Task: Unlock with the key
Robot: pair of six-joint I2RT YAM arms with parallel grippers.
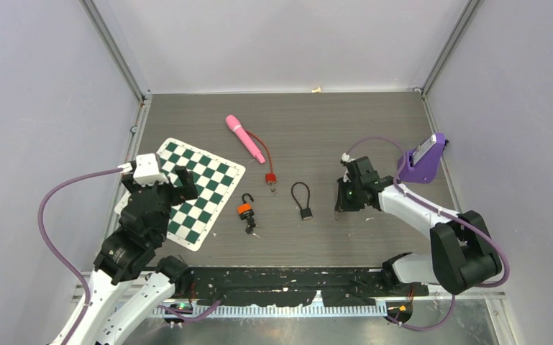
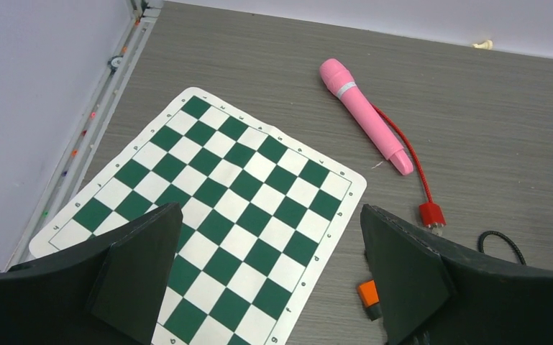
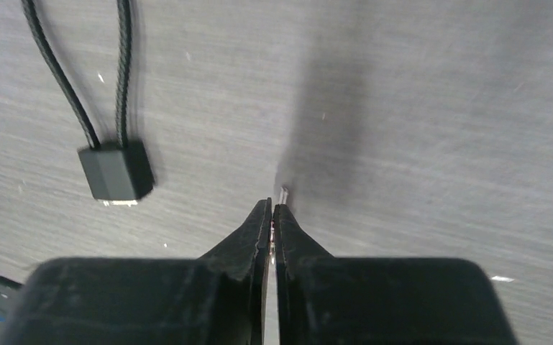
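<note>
A small silvery key (image 3: 282,192) shows only as a thin tip poking out between the jaws of the right arm (image 1: 417,210), which are pressed together on it. The tip points down at the grey wood-grain tabletop (image 1: 374,129); whether it touches the surface cannot be told. To the left of the jaws, near but apart from them, lies a black cable lock (image 3: 117,172), flat on the tabletop, its black block towards the near edge and its braided cable loop running away towards the back.

Further left, near the middle of the tabletop, lies an orange padlock (image 1: 244,209) with its hooked shackle towards the back and a small bunch of keys (image 1: 252,230) just beside its near end. Behind it, between the two other locks, sits a red padlock (image 1: 270,178), its thin red cable (image 2: 411,154) running under a pink microphone (image 1: 245,138) lying at a slant further back.

On the left side lies a green and white chessboard mat (image 1: 203,188), turned at an angle. The left arm (image 1: 133,230) hangs over the near left part of this mat, its jaws spread wide with nothing between them. At the right edge of the tabletop, behind the right arm, stands a purple object (image 1: 424,162) with a white face
</note>
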